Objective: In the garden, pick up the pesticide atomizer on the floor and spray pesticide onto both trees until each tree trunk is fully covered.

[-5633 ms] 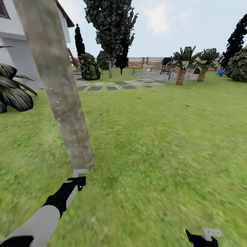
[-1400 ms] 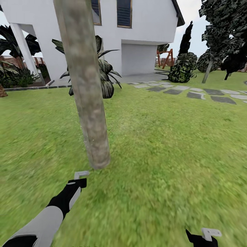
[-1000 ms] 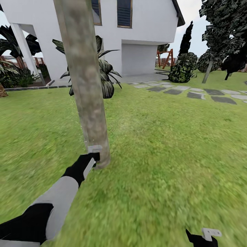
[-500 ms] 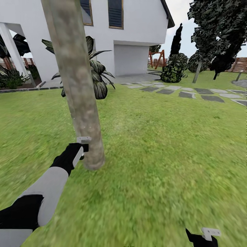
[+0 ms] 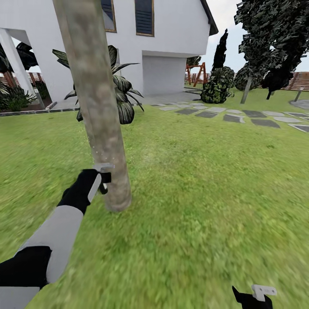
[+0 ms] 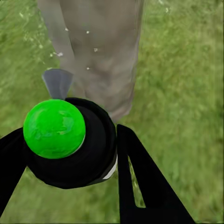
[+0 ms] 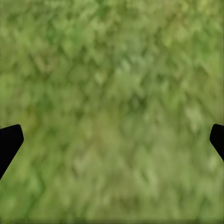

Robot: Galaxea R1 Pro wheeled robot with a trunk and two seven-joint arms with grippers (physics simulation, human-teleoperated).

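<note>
My left claw (image 6: pixel 65 154) is clamped on the small dark round-bodied pesticide atomizer with a bright green spot on it (image 6: pixel 70 142), held just beside the base of the thick mottled grey-beige leaning tree trunk (image 5: pixel 96 103). White specks dot the bark near the nozzle. To cover well, I judge the nozzle should face the bark and sweep upward. My right claw (image 7: pixel 112 140) hangs spread apart over green grass (image 5: pixel 206 193).

The tree trunk (image 5: pixel 96 107) looks matt, mottled grey-beige bark; the atomizer (image 6: pixel 70 140) is glossy plastic.
</note>
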